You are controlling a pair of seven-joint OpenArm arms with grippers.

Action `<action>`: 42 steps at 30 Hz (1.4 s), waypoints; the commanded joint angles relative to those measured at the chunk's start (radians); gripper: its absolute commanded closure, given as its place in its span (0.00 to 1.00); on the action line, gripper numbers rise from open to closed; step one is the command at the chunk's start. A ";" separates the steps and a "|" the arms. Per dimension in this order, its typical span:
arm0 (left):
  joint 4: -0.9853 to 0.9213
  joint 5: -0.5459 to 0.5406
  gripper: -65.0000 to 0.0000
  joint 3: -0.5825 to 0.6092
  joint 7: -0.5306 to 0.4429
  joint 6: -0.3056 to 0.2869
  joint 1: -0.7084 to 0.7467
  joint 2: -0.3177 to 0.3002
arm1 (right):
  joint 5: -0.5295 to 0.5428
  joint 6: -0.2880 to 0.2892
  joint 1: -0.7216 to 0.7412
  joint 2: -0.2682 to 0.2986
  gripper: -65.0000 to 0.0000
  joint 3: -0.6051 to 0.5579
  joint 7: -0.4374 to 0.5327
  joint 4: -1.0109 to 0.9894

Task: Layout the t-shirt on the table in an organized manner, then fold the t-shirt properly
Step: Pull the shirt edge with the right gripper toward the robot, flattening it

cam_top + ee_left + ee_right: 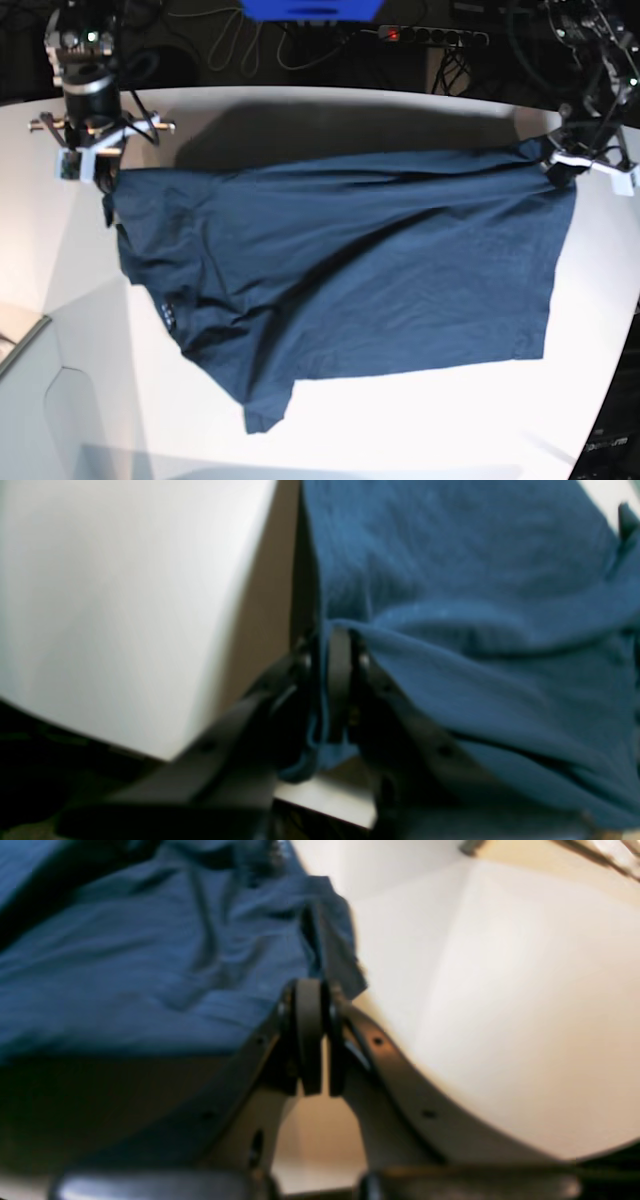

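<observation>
Jaws of both grippers clamp t-shirt [350, 270] corners: right gripper [100, 165] upper left, left gripper [570, 165] upper right. Tabletop [420, 420] carries the shirt, spread mid-frame, long axis left-right between the arms. Hem side seems right, neckline lower left; bottom edge hangs slack, unpinned.

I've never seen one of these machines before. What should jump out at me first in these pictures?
A big dark blue t-shirt sprawls wrinkled across the white table, filling most of the base view. Two black arms pinch its far corners: the right gripper at that view's left, the left gripper at its right. Up close, each gripper's jaws are shut on cloth.
</observation>
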 commanded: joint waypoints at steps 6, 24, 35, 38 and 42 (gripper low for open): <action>0.049 -0.012 1.00 -0.088 -0.023 -0.003 0.009 -0.020 | -0.001 0.003 -0.105 -0.048 1.00 -0.001 0.127 0.016; 0.124 -0.010 1.00 -0.129 -0.025 -0.003 0.051 -0.018 | 0.001 0.003 -0.102 -0.054 1.00 -0.094 0.185 0.021; 0.050 -0.004 1.00 -0.122 -0.025 -0.003 0.022 -0.018 | 0.001 0.003 0.004 -0.060 1.00 -0.146 0.248 -0.025; 0.012 -0.004 1.00 -0.123 -0.025 -0.003 0.015 -0.020 | 0.001 0.003 -0.011 -0.075 1.00 -0.140 0.248 -0.031; 0.004 -0.004 1.00 -0.123 -0.025 -0.003 0.014 -0.020 | 0.001 0.003 -0.085 -0.103 1.00 -0.117 0.250 -0.033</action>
